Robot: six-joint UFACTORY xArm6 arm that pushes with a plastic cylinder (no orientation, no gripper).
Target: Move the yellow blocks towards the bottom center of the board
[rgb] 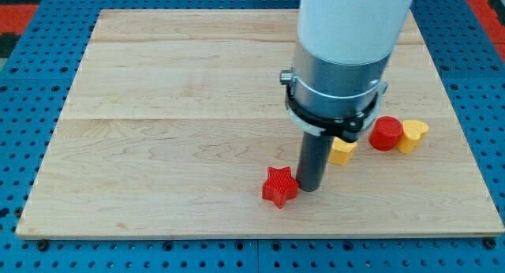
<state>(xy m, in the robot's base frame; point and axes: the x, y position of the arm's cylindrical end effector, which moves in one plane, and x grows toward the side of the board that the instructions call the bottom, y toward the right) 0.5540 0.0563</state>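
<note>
My tip point(308, 187) holds nothing beside the red star point(279, 186); the yellow blocks point(342, 151) point(412, 136) behind look light and hard, so I'd push their far sides.

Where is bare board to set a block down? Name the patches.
Free: the board left of the red star, and the top strip. Crowded: the lower right, where my tip, two yellow blocks and the red cylinder cluster.

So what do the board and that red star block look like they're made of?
The board looks like pale wood: joined planks with visible grain and a smooth matte finish. The red star block looks like plastic, possibly 3D-printed: uniform colour and faint ridges on its sides. It sits just to the view's left of my tip.
</note>
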